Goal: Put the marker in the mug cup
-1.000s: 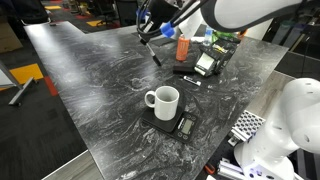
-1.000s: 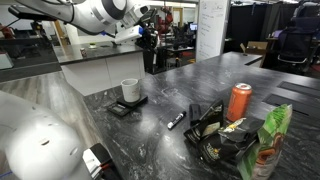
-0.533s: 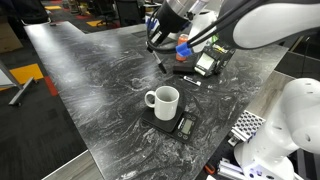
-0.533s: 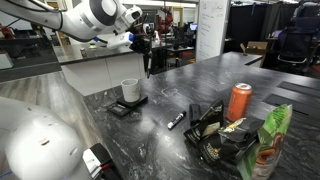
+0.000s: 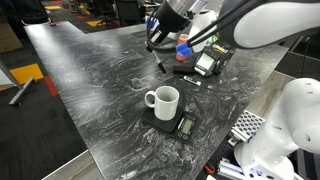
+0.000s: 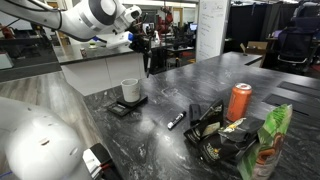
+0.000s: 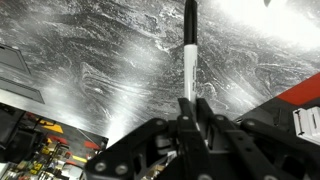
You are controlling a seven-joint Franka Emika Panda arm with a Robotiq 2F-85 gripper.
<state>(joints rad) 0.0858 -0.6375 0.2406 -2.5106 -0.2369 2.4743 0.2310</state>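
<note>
Tool (image 7: 188, 106) around one marker (image 7: 189, 45); one mug (image 5: 165, 100)

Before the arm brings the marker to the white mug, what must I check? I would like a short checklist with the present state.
1. The marker is clamped in the gripper: ok.
2. The marker's free end points down at the table: ok.
3. The mug stands upright with its mouth open: ok.
4. The gripper is above the mug: not ok, it is off to one side.
5. The mug is empty inside: cannot tell.
</note>
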